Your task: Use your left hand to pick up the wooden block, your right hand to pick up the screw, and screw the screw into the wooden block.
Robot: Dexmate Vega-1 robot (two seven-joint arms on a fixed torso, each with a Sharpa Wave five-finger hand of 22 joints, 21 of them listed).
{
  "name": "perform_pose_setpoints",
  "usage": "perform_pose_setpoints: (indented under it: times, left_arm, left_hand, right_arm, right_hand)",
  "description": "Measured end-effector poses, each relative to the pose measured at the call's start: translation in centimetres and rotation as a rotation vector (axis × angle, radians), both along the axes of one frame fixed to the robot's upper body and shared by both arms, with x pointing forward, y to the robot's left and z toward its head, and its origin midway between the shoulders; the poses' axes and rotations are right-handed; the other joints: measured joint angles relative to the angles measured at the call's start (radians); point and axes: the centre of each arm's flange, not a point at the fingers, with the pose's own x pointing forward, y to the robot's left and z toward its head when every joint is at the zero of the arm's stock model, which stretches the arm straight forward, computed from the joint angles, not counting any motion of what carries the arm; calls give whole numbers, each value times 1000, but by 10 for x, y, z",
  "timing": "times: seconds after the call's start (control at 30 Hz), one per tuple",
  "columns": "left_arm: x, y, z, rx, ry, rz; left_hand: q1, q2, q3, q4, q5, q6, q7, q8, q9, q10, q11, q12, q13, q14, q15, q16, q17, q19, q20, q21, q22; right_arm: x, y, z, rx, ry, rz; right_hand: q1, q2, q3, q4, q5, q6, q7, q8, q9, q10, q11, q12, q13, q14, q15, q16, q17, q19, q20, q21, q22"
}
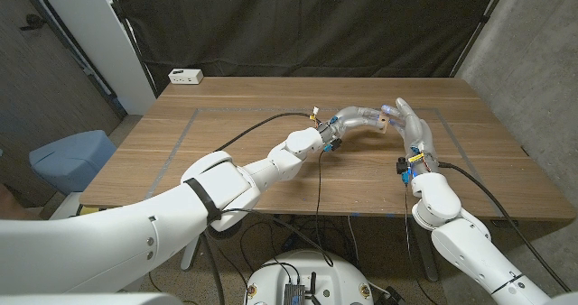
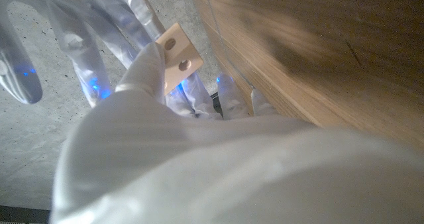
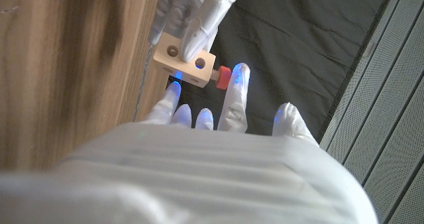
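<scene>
I have one small pale wooden block (image 3: 184,59) with round holes in its faces up off the brown wooden table (image 1: 271,161), held in the air over the table's right half. In the right wrist view I count two holes on the face turned to that camera; in the left wrist view the block (image 2: 177,55) shows two holes as well. My left hand (image 1: 361,119) grips it: its fingers (image 3: 199,25) wrap over the block from the far side, one fingertip lying right on the holed face.

There is one red-headed screw (image 3: 223,77), sticking out sideways from the block's end face with its head just clear of the wood. My right hand (image 1: 411,129) is raised just beside the block with its fingers (image 3: 236,95) spread; one fingertip sits against the red head, but I cannot tell whether the screw is actually pinched.

At the far left corner of the table sits one white power strip (image 1: 185,76).
</scene>
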Motion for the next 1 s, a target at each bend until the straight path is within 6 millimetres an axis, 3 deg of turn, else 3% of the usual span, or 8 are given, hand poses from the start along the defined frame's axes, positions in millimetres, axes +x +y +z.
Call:
perform_pose_setpoints:
  times: [0.37,0.73,1.0]
  left_arm:
    - [0,0,0,1,1,0]
    - [-1,1,0,2,-8,-6]
    - [-2,2,1,7,-22,-15]
  left_hand:
    - [0,0,0,0,0,0,0,0,0,0,0,0,0,0,0,0,0,0,0,0,0]
    - [3,3,0,0,-4,0,0,0,-1,0,0,0,0,0,0,0,0,0,0,0,0]
    - [3,3,0,0,-5,0,0,0,-1,-1,-1,0,0,0,0,0,0,0,0,0,0]
  right_arm:
    - [-4,-3,2,9,-17,-16]
    - [-10,-11,4,12,-20,-53]
    - [-11,-16,5,-5,-5,-74]
  right_hand:
    - [5,5,4,-4,0,-12,-11,-20,0,24,15,0,0,9,-2,0,0,0,0,0,0]
    - [5,5,4,-4,0,-125,-31,-46,3,-7,45,-12,2,0,11,-5,2,0,0,-5,0]
    - [-8,-8,-3,3,0,-213,-42,-54,3,-46,41,-20,2,-22,33,-12,2,-23,8,-13,0]
